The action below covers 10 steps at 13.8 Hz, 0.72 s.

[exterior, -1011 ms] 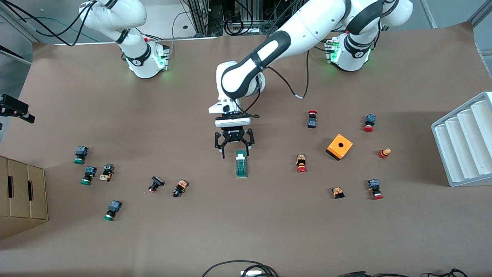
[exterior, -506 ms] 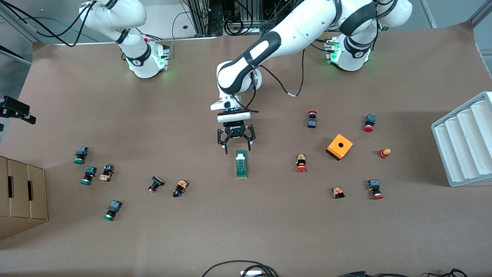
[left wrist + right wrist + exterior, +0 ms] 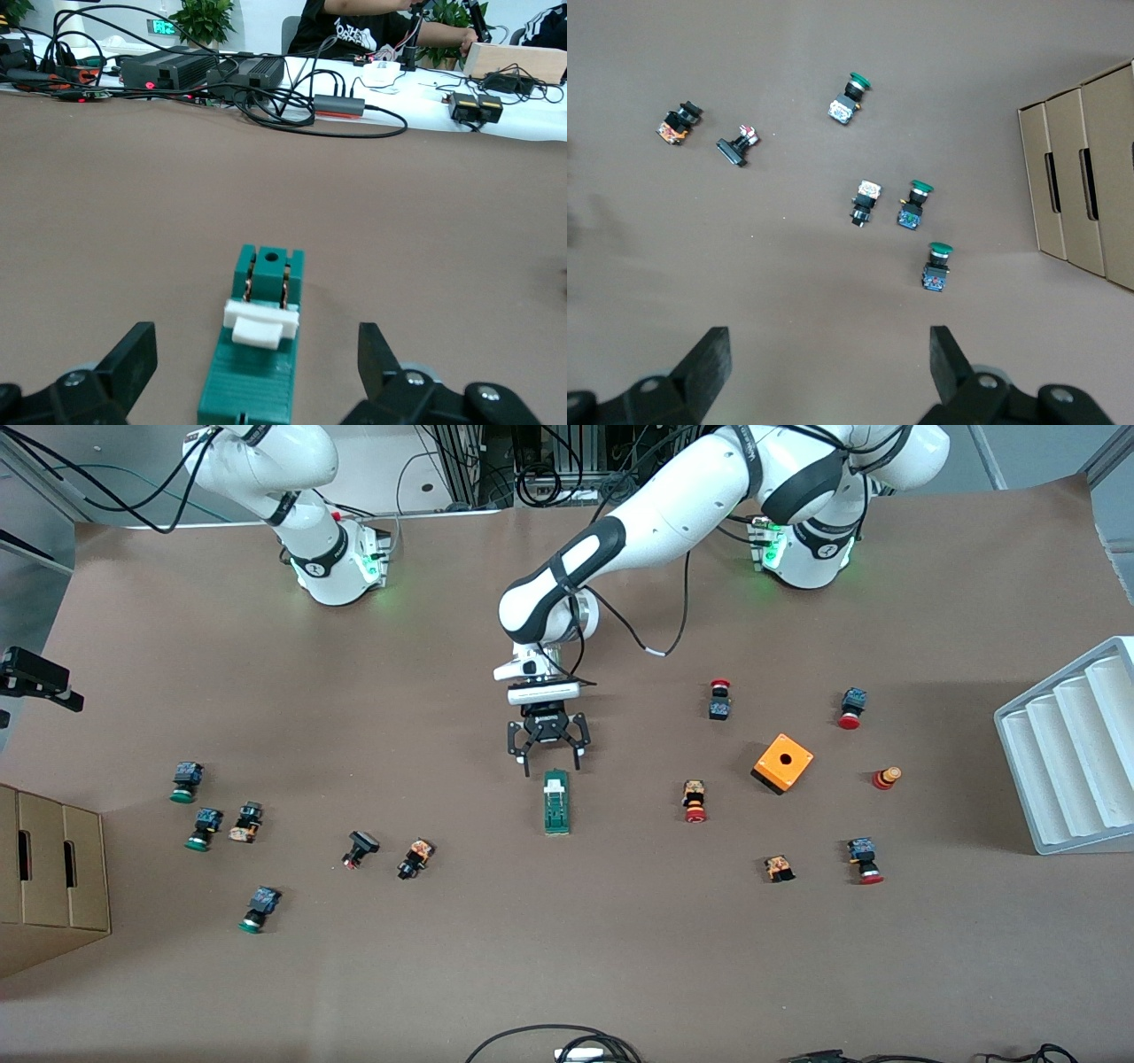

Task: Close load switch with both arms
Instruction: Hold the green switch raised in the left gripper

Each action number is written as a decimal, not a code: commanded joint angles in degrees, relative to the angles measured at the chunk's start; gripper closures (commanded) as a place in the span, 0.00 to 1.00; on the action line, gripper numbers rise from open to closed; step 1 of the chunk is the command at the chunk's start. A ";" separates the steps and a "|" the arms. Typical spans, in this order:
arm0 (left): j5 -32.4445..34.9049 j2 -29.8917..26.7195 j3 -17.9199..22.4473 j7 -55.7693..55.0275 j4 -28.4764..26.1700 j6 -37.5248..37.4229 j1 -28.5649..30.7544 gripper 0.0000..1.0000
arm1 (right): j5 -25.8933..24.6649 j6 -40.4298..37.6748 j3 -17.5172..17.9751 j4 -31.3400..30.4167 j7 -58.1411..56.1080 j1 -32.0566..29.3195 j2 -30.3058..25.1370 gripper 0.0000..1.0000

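Gripper (image 3: 549,763) wide open (empty) by load switch (image 3: 555,802)

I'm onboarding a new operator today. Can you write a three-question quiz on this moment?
1. True or false: the left gripper grips the load switch.
2. Which is nearer the front camera: A) the orange cube or B) the load switch?
3. Fill in: the right gripper's fingers are ____.

Key: 1 false, its open fingers are just short of the white lever end; 2 B; 3 open.
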 commanded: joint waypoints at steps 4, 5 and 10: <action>2.57 3.02 -0.13 -0.89 1.20 -4.94 -1.24 0.00 | -1.63 0.53 -0.03 0.35 -0.41 0.33 0.17 0.00; 2.57 3.38 -0.13 -0.89 1.20 -6.35 -1.41 0.00 | -1.63 0.53 -0.03 0.35 -0.41 0.33 0.17 0.00; 2.57 4.26 -0.93 -0.97 1.82 -9.96 -2.11 0.00 | -1.63 0.53 -0.03 0.35 -0.41 0.33 0.17 0.00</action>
